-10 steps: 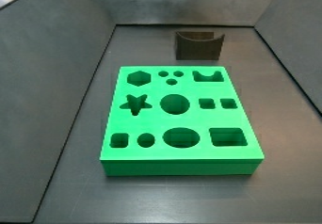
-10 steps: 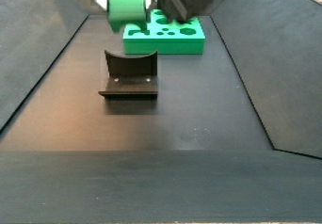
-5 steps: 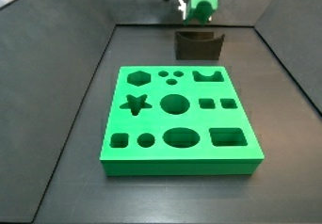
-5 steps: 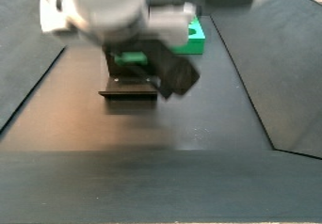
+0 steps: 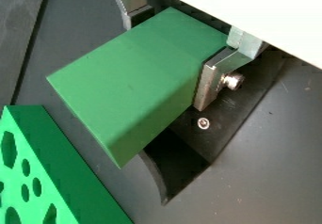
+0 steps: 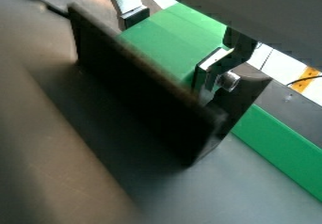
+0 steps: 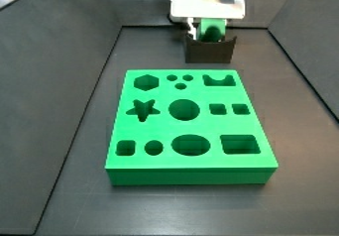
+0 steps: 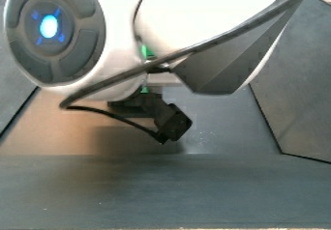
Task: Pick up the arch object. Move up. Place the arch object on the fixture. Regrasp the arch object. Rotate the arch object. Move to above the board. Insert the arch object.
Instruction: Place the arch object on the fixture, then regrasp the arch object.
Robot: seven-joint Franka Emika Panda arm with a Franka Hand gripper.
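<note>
In a wrist view my gripper [image 5: 176, 54] has its fingers [image 5: 221, 77] pinching the arch object [image 5: 132, 87], a plain green block from here, with the silver plate flat against its side. A strip of the board [image 5: 44, 185] shows at the edge, and a dark curved shape under the block may be the fixture, though I cannot tell.

In a wrist view from lower down, the fixture [image 6: 145, 101] fills the near ground as a dark wall, the arch object [image 6: 176, 32] sits just behind its top edge between my fingers [image 6: 217, 68], and the board [image 6: 270, 143] lies beyond.

In a side view my gripper [image 7: 208, 27] hangs right at the fixture [image 7: 209, 50], at 12 o'clock from the board [image 7: 189, 126] on the dark floor. A sliver of the arch object [image 7: 207, 26] shows green between the fingers.

In a side view my wrist body blocks nearly everything; only a green speck shows.

My worry: if the block is not seated squarely in the dip when I let go, it could tip or slide off, spoiling the regrasp. Pressing down too hard could shove the fixture.
</note>
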